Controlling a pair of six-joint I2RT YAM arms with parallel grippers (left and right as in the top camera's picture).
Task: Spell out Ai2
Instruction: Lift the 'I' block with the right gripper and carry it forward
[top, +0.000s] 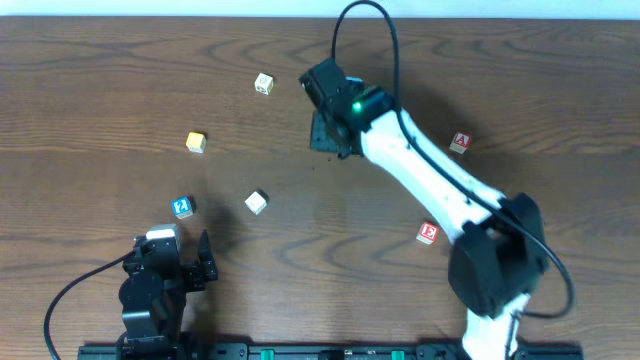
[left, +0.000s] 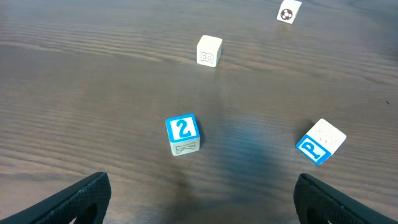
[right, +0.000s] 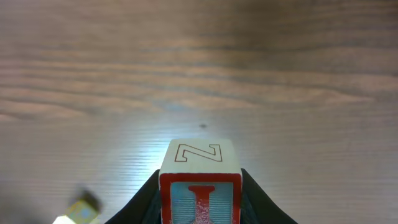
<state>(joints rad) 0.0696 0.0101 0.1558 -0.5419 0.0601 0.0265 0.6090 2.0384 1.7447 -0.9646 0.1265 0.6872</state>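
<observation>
I block (right: 200, 186), red letter facing the wrist camera and a Z on its top face, clamped between the fingers of the right gripper (top: 335, 130) over the wooden table (top: 100, 80). Red A block (top: 460, 143) well to the right of the I block. Blue 2 block (left: 182, 134) far to its left and nearer the robot, with the left gripper (left: 202, 196) just behind that, fingers spread wide on nothing.

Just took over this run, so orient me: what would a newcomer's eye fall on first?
The right gripper, stretched to the far middle of the table, shut on a red-edged block showing an I and a Z. Next, the blue 2 block standing just ahead of the open left gripper at the near left.
</observation>
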